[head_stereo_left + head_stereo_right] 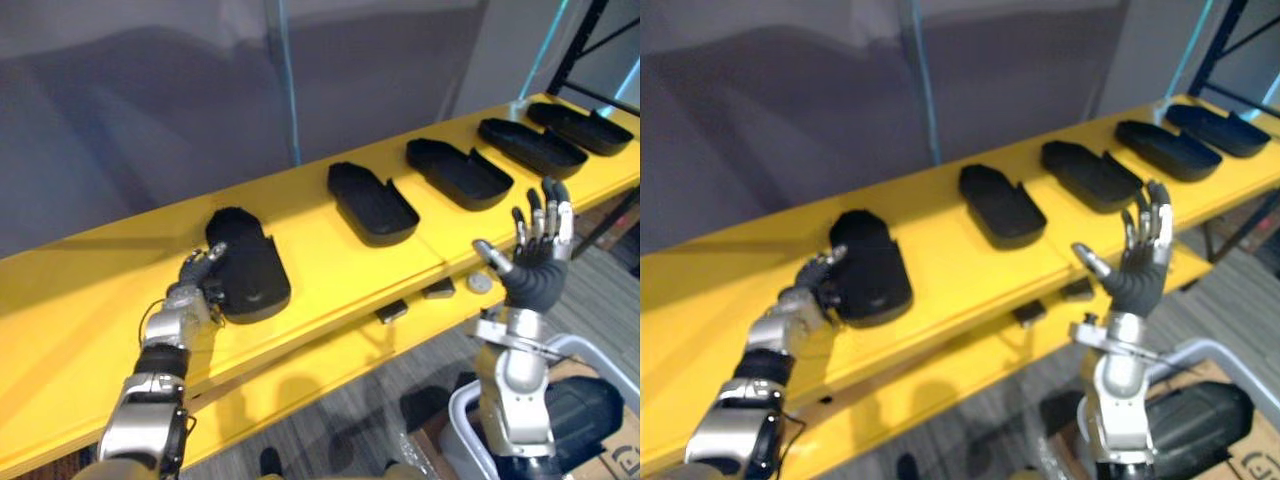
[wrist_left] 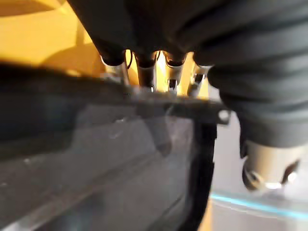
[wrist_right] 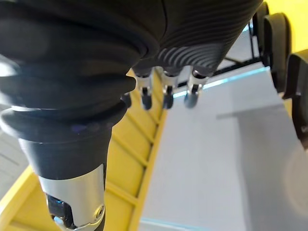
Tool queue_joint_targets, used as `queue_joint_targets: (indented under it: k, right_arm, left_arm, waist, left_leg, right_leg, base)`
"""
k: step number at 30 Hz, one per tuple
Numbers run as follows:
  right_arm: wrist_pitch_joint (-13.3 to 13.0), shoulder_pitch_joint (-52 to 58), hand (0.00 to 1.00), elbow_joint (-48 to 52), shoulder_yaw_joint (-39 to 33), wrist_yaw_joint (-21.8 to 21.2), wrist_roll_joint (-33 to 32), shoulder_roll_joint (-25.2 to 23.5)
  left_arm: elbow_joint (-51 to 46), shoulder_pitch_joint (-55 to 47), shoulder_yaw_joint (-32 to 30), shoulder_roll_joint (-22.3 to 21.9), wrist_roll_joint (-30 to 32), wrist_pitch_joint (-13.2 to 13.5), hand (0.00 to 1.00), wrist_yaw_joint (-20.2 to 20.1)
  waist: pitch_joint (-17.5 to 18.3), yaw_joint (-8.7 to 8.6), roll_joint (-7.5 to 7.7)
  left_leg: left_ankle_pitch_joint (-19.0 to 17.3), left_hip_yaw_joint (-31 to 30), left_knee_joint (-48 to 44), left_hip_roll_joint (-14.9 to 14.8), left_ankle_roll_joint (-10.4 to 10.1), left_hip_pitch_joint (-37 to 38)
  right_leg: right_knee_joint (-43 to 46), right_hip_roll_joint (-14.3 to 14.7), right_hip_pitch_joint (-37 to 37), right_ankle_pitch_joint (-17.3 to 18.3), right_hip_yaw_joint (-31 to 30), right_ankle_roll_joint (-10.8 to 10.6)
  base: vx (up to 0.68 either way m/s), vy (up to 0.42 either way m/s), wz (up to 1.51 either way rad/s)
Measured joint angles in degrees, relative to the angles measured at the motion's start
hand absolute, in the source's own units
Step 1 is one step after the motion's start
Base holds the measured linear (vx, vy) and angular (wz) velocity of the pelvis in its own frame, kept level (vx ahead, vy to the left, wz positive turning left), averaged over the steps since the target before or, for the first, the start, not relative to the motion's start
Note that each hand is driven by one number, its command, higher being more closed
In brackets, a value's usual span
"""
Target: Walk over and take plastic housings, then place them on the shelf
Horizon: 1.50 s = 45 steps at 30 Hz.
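On the yellow shelf (image 1: pixel 90 290), leftmost housing (image 1: pixel 250 265) lies flat near the front edge, left hand (image 1: pixel 197 282) open at its near rim, so a snagged pull-back could drag it off; right hand (image 1: pixel 535 262) spread, empty.

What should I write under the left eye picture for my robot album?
Robot's left hand is open at the rim of the nearest black housing on the yellow shelf; right hand raised open.
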<state>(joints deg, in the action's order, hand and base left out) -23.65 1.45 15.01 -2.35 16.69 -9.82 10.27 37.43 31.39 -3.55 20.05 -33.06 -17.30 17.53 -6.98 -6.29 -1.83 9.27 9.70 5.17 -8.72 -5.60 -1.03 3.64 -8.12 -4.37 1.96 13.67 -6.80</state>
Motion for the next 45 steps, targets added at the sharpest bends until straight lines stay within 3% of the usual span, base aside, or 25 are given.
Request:
queue_joint_targets:
  k: [6, 18, 21, 25, 28, 29, 31, 35, 40, 42, 45]
  right_arm:
    - [0.70, 0.00, 0.00, -0.58, 1.61, 0.96, 0.64, -1.69]
    - [1.64, 0.18, 0.00, -1.02, 2.89, 0.79, 0.98, -2.13]
    - [1.64, 0.54, 0.00, -1.03, 2.87, -0.44, 0.26, -2.08]
    - [1.64, 0.59, 0.00, -1.04, 2.86, -2.76, -0.68, -1.85]
    - [1.64, 1.16, 0.00, -0.87, 2.89, -5.03, -0.69, -1.58]
    - [1.65, 1.43, 0.00, -0.85, 2.89, -5.53, -0.69, -1.56]
    - [2.13, 3.45, 0.00, -0.16, 2.84, -6.67, -0.69, -1.57]
    - [2.90, 5.40, 0.00, 0.16, 2.65, -8.72, -0.70, -1.82]
    - [3.02, 6.39, 0.00, 0.45, 2.93, -11.48, -1.87, -3.17]
    - [3.43, 6.40, 0.00, 0.46, 4.59, -11.85, -2.64, -4.12]
    - [3.90, 6.40, 0.00, 0.38, 6.62, -11.52, -2.85, -4.24]
  left_arm:
    - [-2.49, -2.03, -0.90, -2.83, -2.67, 3.83, 0.00, 2.46]
    - [-8.51, -5.07, -4.26, -4.82, -0.62, 7.09, 0.00, 5.96]
    - [-13.45, -5.08, -7.28, -3.98, 0.48, 10.44, 0.00, 4.99]
    - [-23.49, -5.25, -10.43, 0.60, 2.22, 16.33, 0.00, 4.04]
    - [-37.30, -10.93, -14.89, 1.94, 4.11, 22.46, 0.00, 3.91]
    - [-40.20, -12.94, -15.55, 1.80, 4.60, 23.28, 0.00, 3.84]
    - [-49.12, -21.12, -17.43, -0.52, 6.53, 26.21, 0.00, 3.66]
    - [-59.44, -38.23, -21.92, -10.07, 13.76, 29.99, 0.00, 5.69]
    - [-58.49, -49.32, -28.81, -14.47, 16.38, 31.00, 0.00, 13.64]
    - [-53.50, -52.96, -32.50, -15.27, 17.90, 30.56, 0.00, 18.53]
    - [-44.27, -54.91, -35.46, -18.08, 17.71, 31.47, 0.00, 21.04]
  waist:
    - [0.00, 0.15, -0.01]
    - [0.03, 0.16, -0.18]
    - [0.04, 0.52, -0.40]
    - [0.20, 1.08, -1.23]
    - [0.95, 1.25, -2.37]
    - [1.11, 1.31, -2.61]
    - [1.68, 2.39, -3.47]
    - [2.04, 4.93, -3.90]
    - [2.59, 7.45, -2.32]
    - [3.23, 8.73, -1.27]
    - [3.79, 9.29, -0.47]
  left_leg:
    - [0.24, -0.99, -0.01, 0.31, -0.23, -0.03]
    - [0.73, -2.33, -0.03, 0.50, -0.32, -0.75]
    - [0.87, -2.93, -0.03, 0.52, -0.36, -1.02]
    - [0.90, -3.16, -0.04, 0.55, -0.38, -1.02]
    - [0.88, -3.57, -0.04, 0.77, -0.39, -1.05]
    - [0.87, -3.69, -0.04, 0.83, -0.39, -1.04]
    - [0.79, -4.24, -0.04, 0.98, -0.37, -0.98]
    - [0.32, -5.23, -0.04, 1.30, 0.12, -1.18]
    - [0.14, -7.49, -0.03, 2.05, -0.07, -2.31]
    - [0.18, -7.57, -0.03, 2.38, 0.30, -2.39]
    - [0.44, -8.64, -0.04, 2.63, -0.02, -3.07]
  right_leg:
    - [-0.25, -0.09, -0.59, -0.22, 0.82, -0.48]
    - [-0.23, -0.11, -0.66, 0.20, 2.21, -0.09]
    - [-0.15, -0.05, -0.71, 0.29, 2.73, -0.01]
    - [0.07, -0.09, -0.82, 0.48, 3.04, -0.01]
    - [0.25, -0.28, -1.01, 0.81, 3.44, -0.10]
    - [0.25, -0.32, -1.12, 0.90, 3.56, -0.15]
    - [0.15, -0.42, -1.62, 1.14, 4.25, -0.24]
    - [-0.29, -0.59, -2.26, 1.83, 5.74, -0.95]
    - [-1.55, -0.74, -3.55, 1.98, 8.51, -1.13]
    - [-1.69, -0.94, -3.72, 1.98, 8.60, -1.14]
    - [-1.43, -0.93, -3.84, 1.94, 9.73, -1.02]
  base:
    - [0.00, 0.001, 0.07]
    - [-0.01, -0.002, 0.05]
    - [0.00, -0.016, 0.09]
    - [0.00, -0.019, 0.04]
    - [0.02, -0.006, 0.06]
    - [0.02, -0.004, 0.10]
    - [0.02, -0.011, 0.14]
    - [0.00, -0.002, 0.18]
    - [0.01, -0.001, 0.30]
    - [0.06, -0.003, 0.05]
    - [0.06, -0.020, 0.18]
